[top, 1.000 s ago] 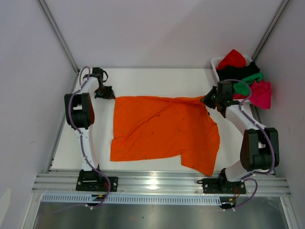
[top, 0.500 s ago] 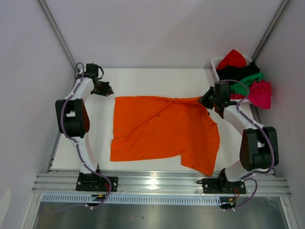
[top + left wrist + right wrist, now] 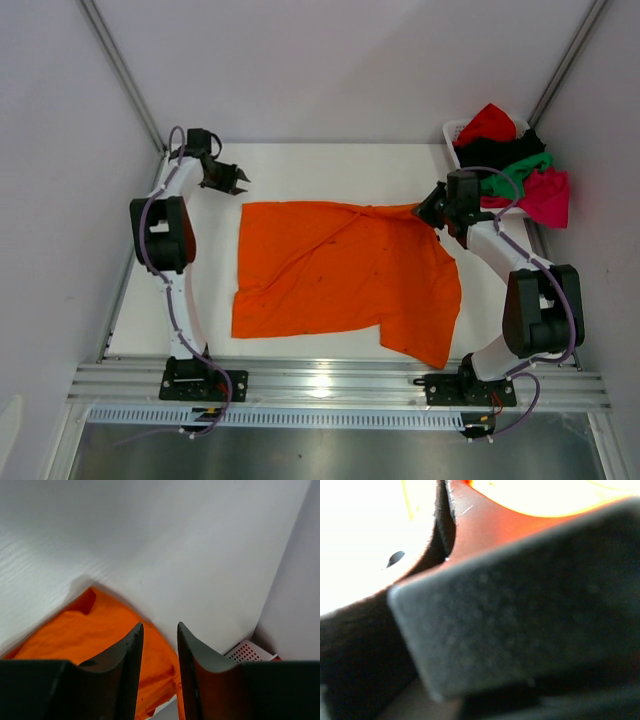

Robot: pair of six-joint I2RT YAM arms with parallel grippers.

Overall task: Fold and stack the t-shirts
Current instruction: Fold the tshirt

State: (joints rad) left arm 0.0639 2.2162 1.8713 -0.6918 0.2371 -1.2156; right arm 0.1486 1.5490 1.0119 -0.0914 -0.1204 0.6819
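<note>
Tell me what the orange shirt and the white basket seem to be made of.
The bright orange t-shirt looks like soft matte cloth: limp, creased, lying flat. The white slatted basket is probably rigid plastic, given its perforated wall.

basket (image 3: 452,131) mostly buried, right hand (image 3: 444,535) blurred
</note>
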